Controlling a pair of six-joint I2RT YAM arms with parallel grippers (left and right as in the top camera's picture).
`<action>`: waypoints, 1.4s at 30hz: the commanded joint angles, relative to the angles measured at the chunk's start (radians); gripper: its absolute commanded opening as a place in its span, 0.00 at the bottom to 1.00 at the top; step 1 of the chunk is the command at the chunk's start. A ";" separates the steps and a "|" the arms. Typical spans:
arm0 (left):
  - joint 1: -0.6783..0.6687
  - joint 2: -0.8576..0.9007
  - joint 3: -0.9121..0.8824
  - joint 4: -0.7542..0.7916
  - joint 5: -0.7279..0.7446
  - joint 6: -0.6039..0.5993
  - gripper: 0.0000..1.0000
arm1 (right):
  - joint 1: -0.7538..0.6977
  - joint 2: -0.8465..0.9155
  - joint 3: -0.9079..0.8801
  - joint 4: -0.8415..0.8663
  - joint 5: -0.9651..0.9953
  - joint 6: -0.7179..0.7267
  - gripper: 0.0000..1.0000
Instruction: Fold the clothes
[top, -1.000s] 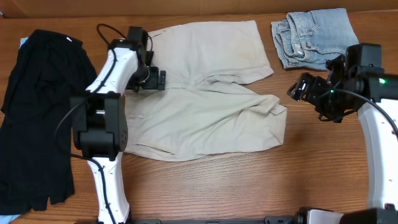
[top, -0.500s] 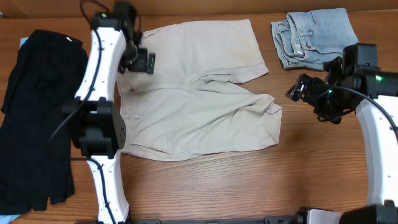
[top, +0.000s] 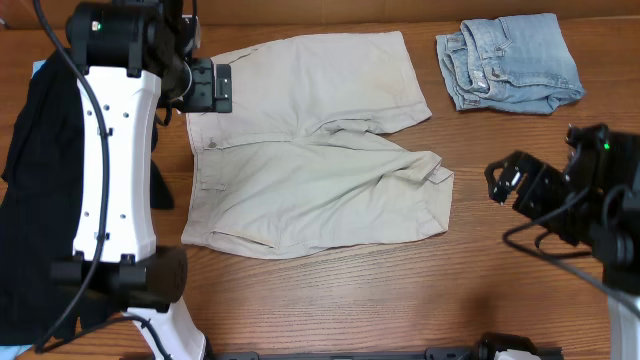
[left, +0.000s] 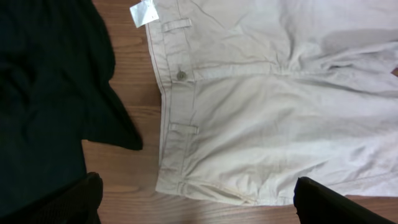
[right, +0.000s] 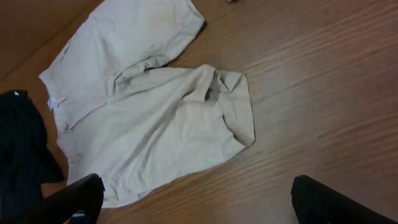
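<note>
- The shorts (top: 310, 150) lie spread mid-counter (top: 350, 300), waistband toward my left, with the near leg's hem rumpled.
- I judge them light, limp cotton, not slippery; waistband corners and hems look best to pinch.
- My left end effector (top: 218, 88) and right end effector (top: 505, 182) are spread wide, holding nothing.
- There is bare wood in front; the black garment (top: 40, 200) lies just beside the waistband.

1. Table (top: 400, 300): 1 wooden top, warm reddish-brown, with the grain running side to side in the overhead view. It fills all 3 views.
2. Strip (top: 330, 8): a paler tan band beyond the table's far edge.
3. Light: even and diffuse, shadows soft.
</note>
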 joint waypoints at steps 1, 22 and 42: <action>-0.021 -0.128 -0.079 -0.003 0.015 -0.022 1.00 | 0.005 -0.046 0.001 -0.051 0.051 0.064 1.00; -0.020 -0.760 -1.301 0.584 -0.129 -0.899 0.97 | 0.005 -0.028 -0.293 0.085 0.063 0.235 1.00; 0.111 -0.479 -1.620 1.018 -0.129 -1.027 1.00 | 0.183 0.231 -0.327 0.195 0.058 0.175 1.00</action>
